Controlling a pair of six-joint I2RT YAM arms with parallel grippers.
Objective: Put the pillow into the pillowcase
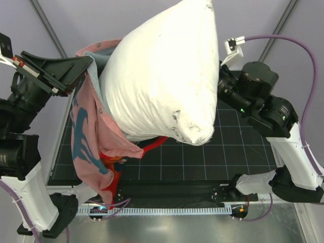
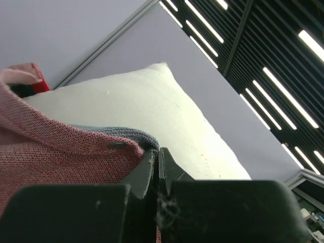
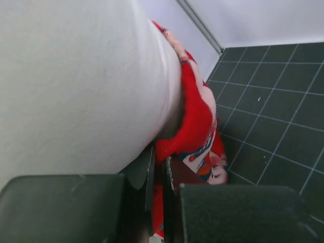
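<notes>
Pinching floppy pillowcase hem, upper left: left gripper; right gripper clamped on red pillowcase cloth across the pillow. Pillow looks light, squashy; grip corners.

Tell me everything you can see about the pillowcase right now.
The pillowcase is floppy fabric, red with a print, mostly showing its pale pink reverse with blue-green patches. It hangs wrapped around the left side of the pillow, its tail drooping toward the black grid mat. The left gripper is shut on its upper edge; the right gripper pinches red cloth beside the pillow.
</notes>
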